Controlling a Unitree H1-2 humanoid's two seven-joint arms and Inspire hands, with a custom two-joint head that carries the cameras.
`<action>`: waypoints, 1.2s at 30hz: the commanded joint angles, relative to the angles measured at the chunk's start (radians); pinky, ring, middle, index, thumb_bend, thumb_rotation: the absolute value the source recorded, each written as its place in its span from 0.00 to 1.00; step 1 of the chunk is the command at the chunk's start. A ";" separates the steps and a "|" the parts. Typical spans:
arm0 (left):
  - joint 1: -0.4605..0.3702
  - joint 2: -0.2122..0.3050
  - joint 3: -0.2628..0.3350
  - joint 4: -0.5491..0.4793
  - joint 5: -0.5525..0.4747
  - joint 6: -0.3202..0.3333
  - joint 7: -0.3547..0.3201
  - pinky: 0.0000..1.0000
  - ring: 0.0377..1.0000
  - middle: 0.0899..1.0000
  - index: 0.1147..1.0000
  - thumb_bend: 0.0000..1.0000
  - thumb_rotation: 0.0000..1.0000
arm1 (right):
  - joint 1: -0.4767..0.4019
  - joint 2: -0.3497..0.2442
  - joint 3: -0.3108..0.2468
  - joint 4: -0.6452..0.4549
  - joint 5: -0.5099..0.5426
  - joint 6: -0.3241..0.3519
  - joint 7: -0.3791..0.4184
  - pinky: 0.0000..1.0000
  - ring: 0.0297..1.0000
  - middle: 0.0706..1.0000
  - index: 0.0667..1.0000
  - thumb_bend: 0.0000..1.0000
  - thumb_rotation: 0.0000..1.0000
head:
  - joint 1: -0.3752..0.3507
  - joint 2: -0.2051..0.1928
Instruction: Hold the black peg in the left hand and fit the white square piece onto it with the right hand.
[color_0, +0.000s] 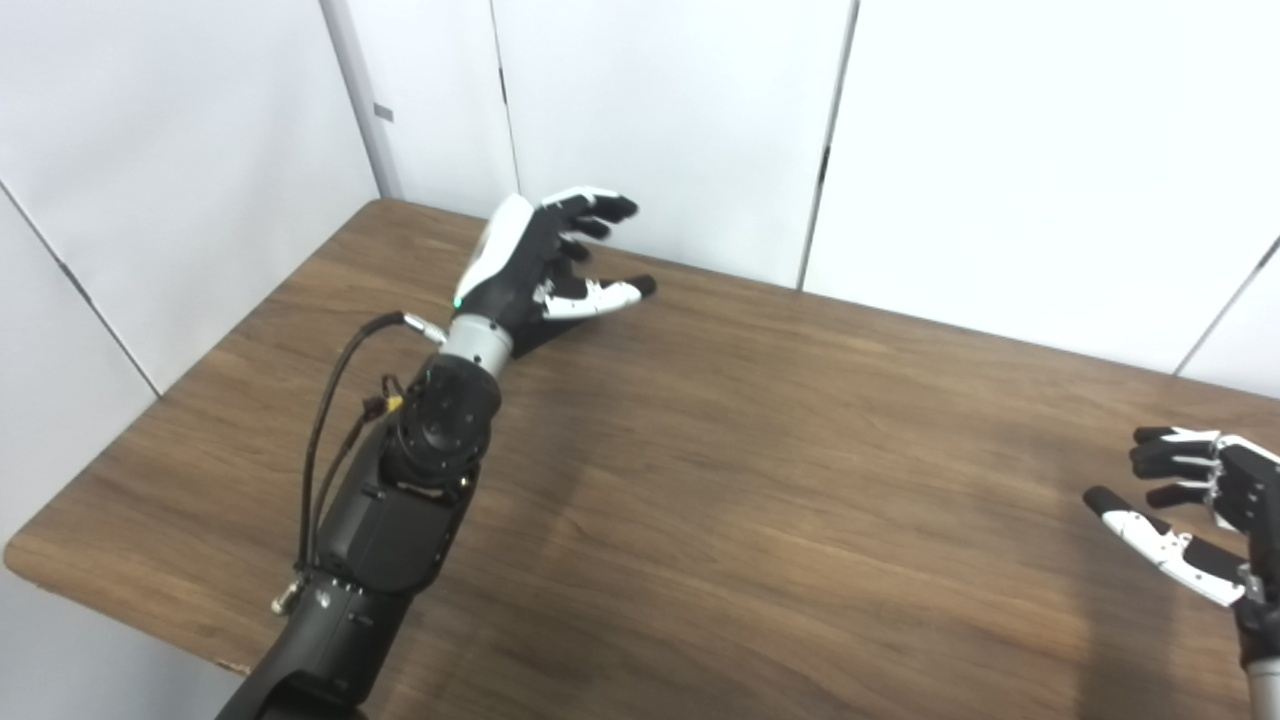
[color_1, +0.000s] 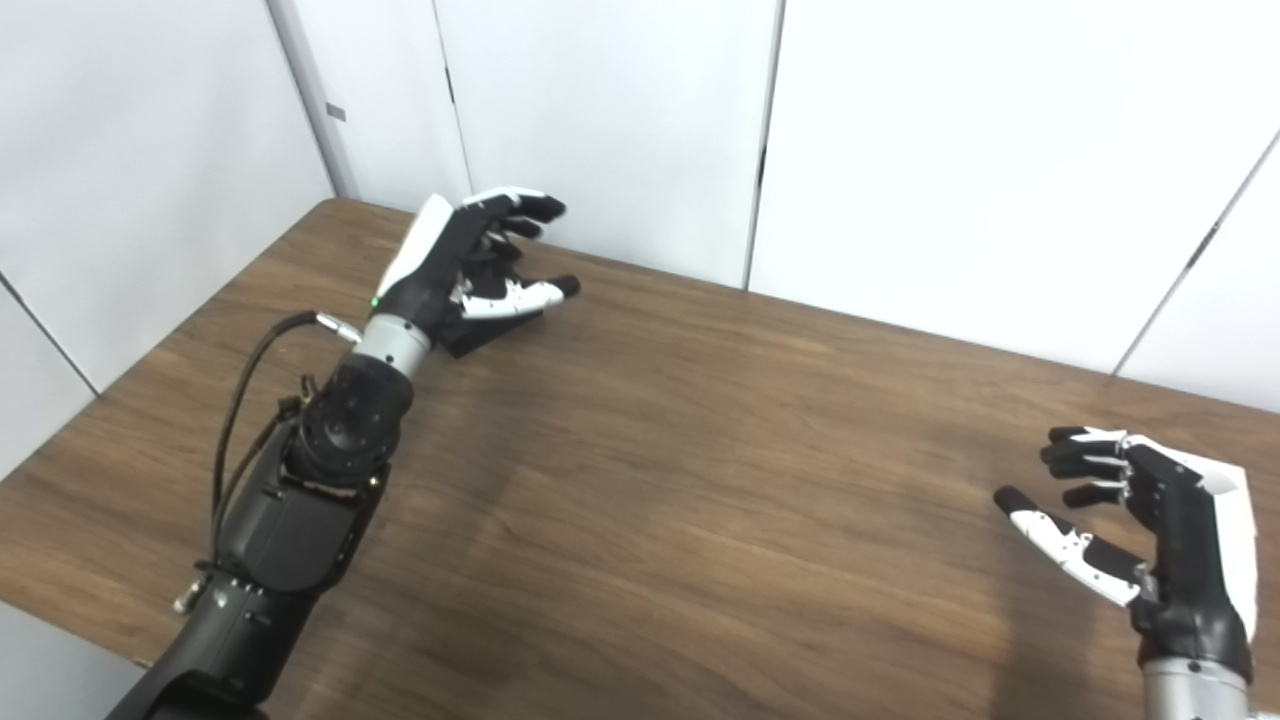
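Note:
My left hand (color_0: 545, 265) reaches to the far left part of the wooden table (color_0: 760, 470), near the back wall. Its fingers and thumb are spread apart and hold nothing. A flat black shape (color_1: 478, 337) lies on the table just under its palm; most of it is hidden, and I cannot tell whether it is the black peg or a shadow. My right hand (color_1: 1150, 525) hovers over the table's right side, open, thumb pointing left, with nothing in it. No white square piece shows in either view.
White wall panels (color_0: 660, 110) stand close behind the table's back edge, right beyond my left hand. The table's left corner and front-left edge (color_0: 110, 590) are near my left arm. A black cable (color_0: 330, 420) loops beside the left forearm.

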 joint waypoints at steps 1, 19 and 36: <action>-0.063 0.031 0.006 -0.028 0.057 0.014 0.038 0.66 0.75 0.75 0.68 0.77 0.14 | -0.022 0.000 -0.002 -0.030 0.002 -0.009 -0.002 0.47 0.56 0.63 0.46 0.50 0.11 | -0.005 -0.004; -0.122 0.111 -0.023 0.091 0.292 0.065 0.111 0.75 0.92 0.88 0.73 0.83 0.27 | -0.020 0.001 -0.002 -0.045 0.005 0.004 0.003 0.47 0.57 0.63 0.46 0.50 0.11 | -0.006 0.000; -0.175 0.168 -0.063 0.194 0.520 0.189 -0.120 0.94 1.00 0.98 0.83 1.00 0.48 | -0.020 0.001 -0.005 -0.048 -0.003 0.008 -0.001 0.46 0.56 0.63 0.46 0.50 0.11 | -0.006 0.007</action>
